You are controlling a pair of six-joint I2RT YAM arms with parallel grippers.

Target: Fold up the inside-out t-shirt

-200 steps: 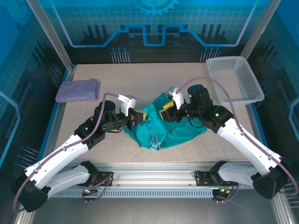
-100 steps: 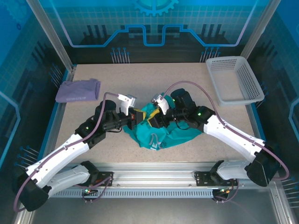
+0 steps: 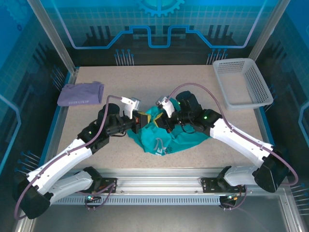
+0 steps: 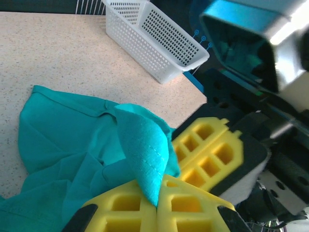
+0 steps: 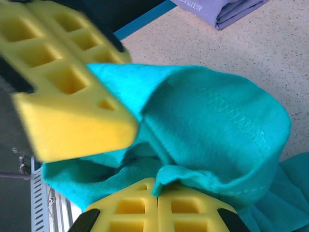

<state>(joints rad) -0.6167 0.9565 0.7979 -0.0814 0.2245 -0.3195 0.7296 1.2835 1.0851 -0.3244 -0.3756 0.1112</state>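
The inside-out t-shirt is a crumpled teal-green heap in the middle of the table. My left gripper sits at its left upper edge, shut on a fold of the teal cloth pinched between its yellow pads. My right gripper faces it a few centimetres to the right, shut on another fold of the shirt that bulges above its pads. In each wrist view the other gripper's yellow fingers stand close by.
A lavender-purple folded garment lies at the table's back left. A white mesh basket stands at the back right, also seen as the basket in the left wrist view. The metal rail runs along the near edge.
My right arm swung left toward the left gripper, and its jaws closed on a fold of the shirt. The left gripper kept its grip and barely moved.
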